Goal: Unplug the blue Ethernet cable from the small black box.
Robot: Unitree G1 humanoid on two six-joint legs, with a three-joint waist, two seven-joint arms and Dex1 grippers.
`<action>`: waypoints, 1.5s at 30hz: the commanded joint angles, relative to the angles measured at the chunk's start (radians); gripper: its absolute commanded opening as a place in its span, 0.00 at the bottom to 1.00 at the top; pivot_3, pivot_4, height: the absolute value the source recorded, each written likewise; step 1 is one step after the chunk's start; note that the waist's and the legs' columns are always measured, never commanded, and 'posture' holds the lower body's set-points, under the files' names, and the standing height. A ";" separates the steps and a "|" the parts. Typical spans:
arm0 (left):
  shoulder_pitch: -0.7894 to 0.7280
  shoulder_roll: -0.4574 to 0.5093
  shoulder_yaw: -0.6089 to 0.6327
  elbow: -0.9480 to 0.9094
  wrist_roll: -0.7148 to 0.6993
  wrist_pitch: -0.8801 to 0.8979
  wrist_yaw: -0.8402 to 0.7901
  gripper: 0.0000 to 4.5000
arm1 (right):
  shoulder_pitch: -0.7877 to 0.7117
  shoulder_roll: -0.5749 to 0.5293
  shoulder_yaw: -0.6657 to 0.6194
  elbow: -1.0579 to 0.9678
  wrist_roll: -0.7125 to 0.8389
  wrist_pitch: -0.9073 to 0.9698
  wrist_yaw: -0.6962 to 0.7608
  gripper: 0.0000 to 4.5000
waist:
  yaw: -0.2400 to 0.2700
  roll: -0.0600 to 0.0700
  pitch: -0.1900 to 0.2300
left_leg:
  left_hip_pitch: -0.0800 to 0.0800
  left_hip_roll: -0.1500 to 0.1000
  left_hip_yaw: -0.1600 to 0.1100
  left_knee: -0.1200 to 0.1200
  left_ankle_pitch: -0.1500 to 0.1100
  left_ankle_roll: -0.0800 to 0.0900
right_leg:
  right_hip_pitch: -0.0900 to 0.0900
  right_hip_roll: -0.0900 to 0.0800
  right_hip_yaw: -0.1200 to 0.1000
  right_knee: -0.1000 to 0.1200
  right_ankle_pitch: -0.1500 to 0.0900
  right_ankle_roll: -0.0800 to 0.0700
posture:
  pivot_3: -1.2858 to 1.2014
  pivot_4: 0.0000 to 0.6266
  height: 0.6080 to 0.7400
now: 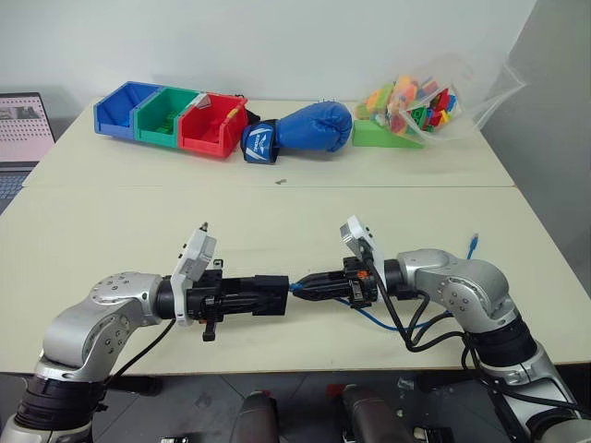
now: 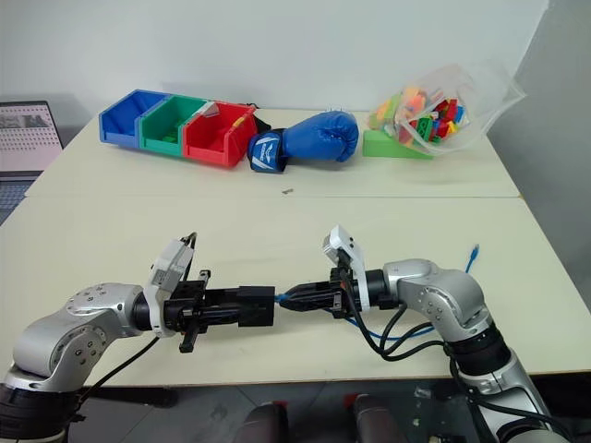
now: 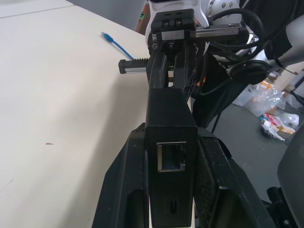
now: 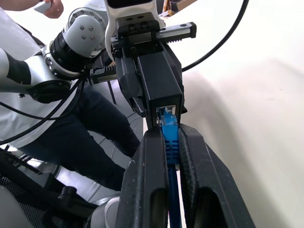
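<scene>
Now we clamp the left gripper (image 3: 166,190) on the small black box (image 3: 170,142); our right gripper (image 4: 172,156) pinches the blue Ethernet cable (image 4: 168,130) — its plug seated in the box's port.

arms bent inward, left gripper (image 1: 277,295) and right gripper (image 1: 300,287) tip to tip above the table. both clamped tight, pointing level at each other.

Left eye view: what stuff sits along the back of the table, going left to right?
Blue plastic bin → green plastic bin → red plastic bin → blue boxing glove → green wedge-shaped block → clear plastic bag of colourful toy bricks.
</scene>
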 commanded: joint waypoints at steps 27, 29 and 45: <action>-0.038 -0.009 0.027 0.042 -0.043 0.041 -0.029 0.17 | 0.082 0.014 -0.146 -0.080 0.045 -0.012 -0.105 0.54 | -0.001 0.002 0.002 | 0.000 0.000 0.001 -0.001 0.000 0.000 | -0.001 0.000 0.000 -0.001 0.000 0.000 | 0.52 0.24 1.00; -0.050 -0.029 0.022 0.053 -0.049 0.048 -0.029 0.17 | 0.087 0.041 -0.149 -0.087 0.064 0.005 -0.121 0.54 | -0.001 0.002 0.002 | 0.000 0.000 0.001 -0.001 0.000 0.000 | -0.001 0.000 0.000 -0.001 0.000 0.000 | 0.52 0.24 1.00; -0.122 -0.087 -0.006 0.080 -0.067 0.105 -0.026 0.17 | 0.096 0.104 -0.156 -0.130 0.175 0.101 -0.193 0.54 | -0.002 0.002 0.002 | -0.001 0.000 0.001 -0.001 0.000 0.000 | -0.001 0.000 0.000 -0.001 0.000 0.000 | 0.52 0.24 1.00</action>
